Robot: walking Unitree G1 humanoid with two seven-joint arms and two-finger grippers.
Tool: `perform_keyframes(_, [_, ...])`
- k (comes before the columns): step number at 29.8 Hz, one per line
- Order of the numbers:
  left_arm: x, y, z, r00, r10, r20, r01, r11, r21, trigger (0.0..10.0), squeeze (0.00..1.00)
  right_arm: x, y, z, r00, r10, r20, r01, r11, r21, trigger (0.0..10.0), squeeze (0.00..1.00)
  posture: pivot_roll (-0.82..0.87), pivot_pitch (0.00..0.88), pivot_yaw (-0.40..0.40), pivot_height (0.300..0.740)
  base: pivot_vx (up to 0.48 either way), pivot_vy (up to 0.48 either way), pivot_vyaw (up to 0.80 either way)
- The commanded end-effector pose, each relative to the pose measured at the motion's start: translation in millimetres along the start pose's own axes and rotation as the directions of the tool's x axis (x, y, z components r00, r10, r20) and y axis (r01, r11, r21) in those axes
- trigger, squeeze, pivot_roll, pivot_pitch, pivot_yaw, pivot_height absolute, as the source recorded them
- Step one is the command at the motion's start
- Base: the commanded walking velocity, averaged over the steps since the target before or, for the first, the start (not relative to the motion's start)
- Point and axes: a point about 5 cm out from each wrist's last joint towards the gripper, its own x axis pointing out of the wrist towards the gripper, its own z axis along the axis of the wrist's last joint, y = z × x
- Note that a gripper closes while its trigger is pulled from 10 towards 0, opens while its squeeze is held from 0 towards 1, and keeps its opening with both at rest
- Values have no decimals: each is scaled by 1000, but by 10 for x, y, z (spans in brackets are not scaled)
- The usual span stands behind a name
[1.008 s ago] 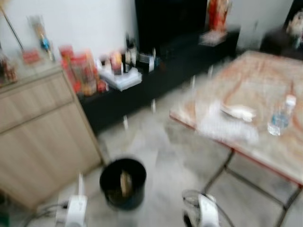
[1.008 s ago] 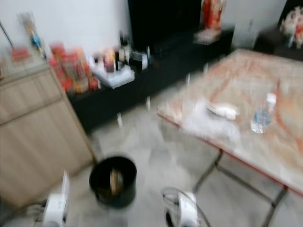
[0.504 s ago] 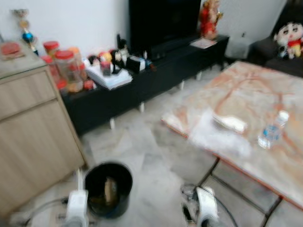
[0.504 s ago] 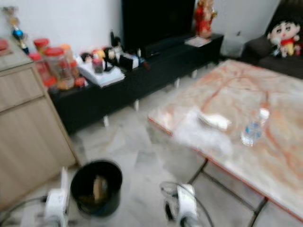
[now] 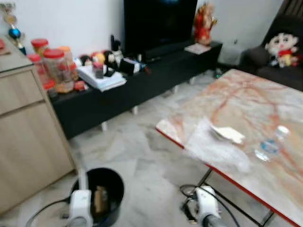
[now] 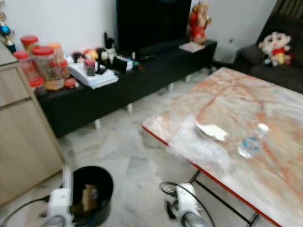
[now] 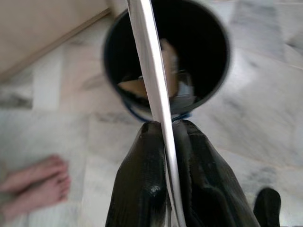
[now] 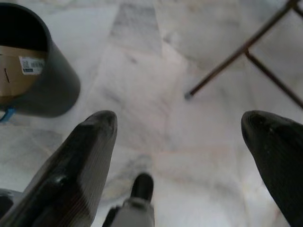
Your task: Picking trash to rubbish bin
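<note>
A black rubbish bin (image 5: 99, 191) stands on the floor beside the wooden cabinet, with cardboard scraps (image 7: 142, 85) inside. My left gripper (image 7: 164, 125) hangs just above the bin's rim, shut on a thin white strip (image 7: 147, 61) that reaches across the bin's mouth. That strip (image 5: 83, 178) also sticks up from my left arm in the eye views. My right gripper (image 8: 177, 120) is open and holds nothing, high over the floor between the bin (image 8: 33, 80) and the table leg. On the marble table lie a crumpled white paper (image 5: 228, 134) and a plastic water bottle (image 5: 271, 144).
The marble table (image 5: 236, 104) on thin metal legs (image 8: 236, 54) fills the right side. A wooden cabinet (image 5: 28, 127) stands at the left, with a black TV bench (image 5: 137, 80) carrying jars and clutter behind. A person's bare feet (image 7: 33, 182) are near the bin.
The camera has swung and steadied, so the bin sits lower in the picture and the table nearer. Both arms have moved, and the left gripper still holds the strip.
</note>
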Motion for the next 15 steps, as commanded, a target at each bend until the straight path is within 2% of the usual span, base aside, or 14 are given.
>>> perform_keyframes(1, [-9, 151, -55, 999, 39, -18, -39, 999, -1, 10000, 0, 34, 140, 128, 998, 36, 43, -36, 999, 2, 10000, 0, 26, 0, -72, 740, 304, 0, 800])
perform_keyframes(10, [-14, 183, -72, 999, 44, -20, -44, 999, 8, 10000, 0, 16, 134, 29, 999, 35, 18, -35, 999, 8, 10000, 0, 24, 0, -58, 740, 306, 0, 800])
perform_keyframes(15, [-17, 197, -81, 999, 43, -20, -43, 999, 14, 10000, 0, 11, 140, -1, 999, 34, 14, -34, 999, 42, 10000, 0, 26, 0, -55, 740, 302, 0, 0])
